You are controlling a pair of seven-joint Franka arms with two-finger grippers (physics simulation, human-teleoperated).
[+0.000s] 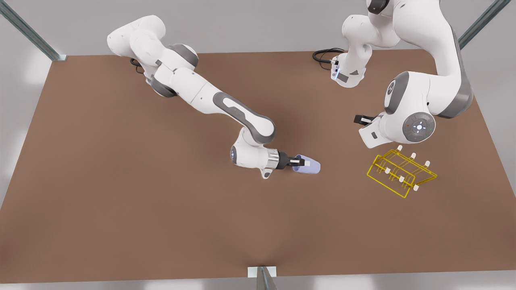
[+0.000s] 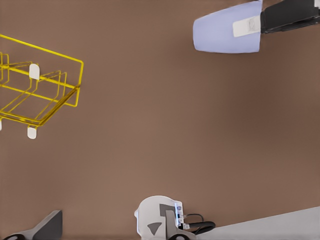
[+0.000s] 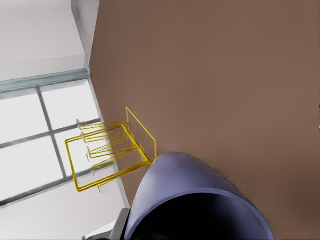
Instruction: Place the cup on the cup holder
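The right tool (image 1: 301,162) grips the cup (image 1: 308,165), one finger lying along the outer wall and the other apparently inside the mouth; the cup lies sideways, low over the worktop (image 1: 121,181) and well apart from the holder (image 1: 401,172), on the holder's left in the front view. The left tool (image 1: 360,119) waits above the holder's far side; whether its fingers are parted cannot be told. Chief risks, as judged: a rim pinch on a tapered wall may let the cup rotate or slip in transit; its mouth may miss a capped peg (image 1: 413,155); a glancing contact may shift the light wire holder.
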